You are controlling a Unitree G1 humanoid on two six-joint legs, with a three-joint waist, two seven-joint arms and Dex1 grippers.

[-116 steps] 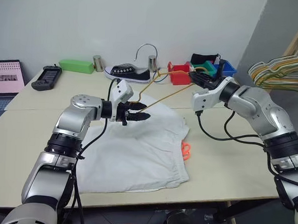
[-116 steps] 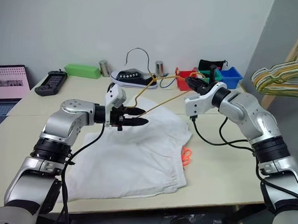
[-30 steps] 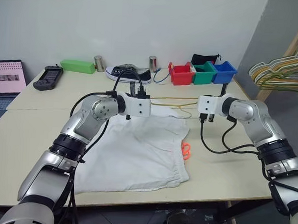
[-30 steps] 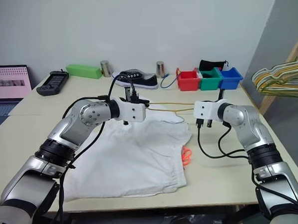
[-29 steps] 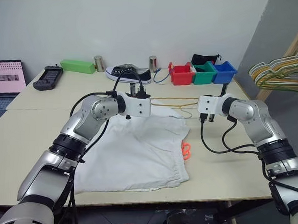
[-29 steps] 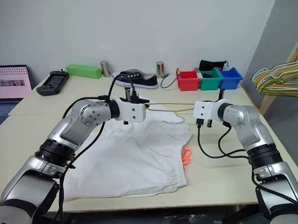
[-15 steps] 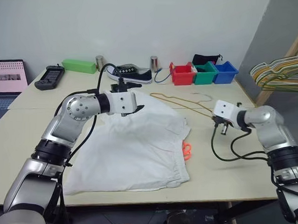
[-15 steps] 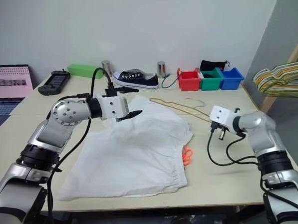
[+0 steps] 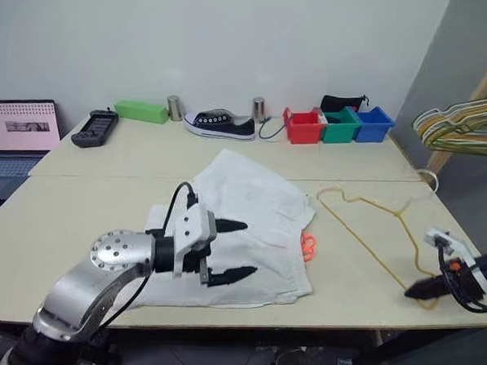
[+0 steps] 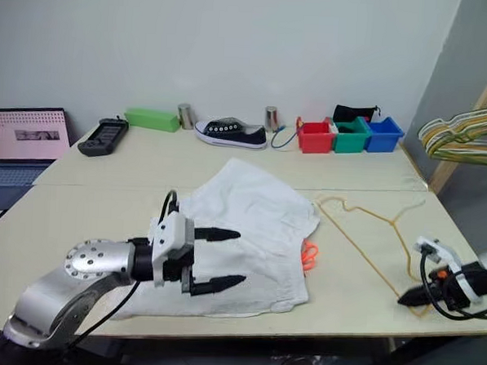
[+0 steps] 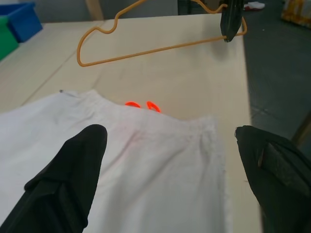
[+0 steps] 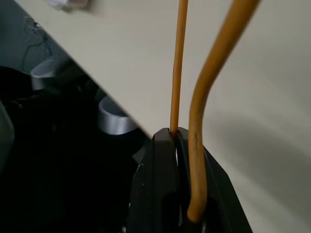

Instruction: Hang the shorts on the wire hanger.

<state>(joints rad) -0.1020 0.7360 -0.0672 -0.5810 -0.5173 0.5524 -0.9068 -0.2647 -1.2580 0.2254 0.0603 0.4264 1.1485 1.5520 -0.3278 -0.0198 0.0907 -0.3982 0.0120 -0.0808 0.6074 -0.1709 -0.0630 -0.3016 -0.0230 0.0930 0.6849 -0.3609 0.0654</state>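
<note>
Black fingers of our right gripper [image 9: 424, 292] are pressed together on the bend of the wire hanger [image 9: 370, 228], which is held above the table [image 9: 79, 198] near its right edge; our left gripper [image 9: 228, 250] hangs with its fingers spread wide and empty over the shorts [image 9: 250, 207]. We judge the step in hand to be joining the two; the shorts lie apart from the hanger, orange scissor handles sticking out toward it, so we should keep the pinch firm, lift the wire level, and take the waistband squarely rather than a loose fold.

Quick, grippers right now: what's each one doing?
Left gripper: open, empty, over the shorts.
Right gripper: shut on the wire hanger at the table's near right edge.
</note>
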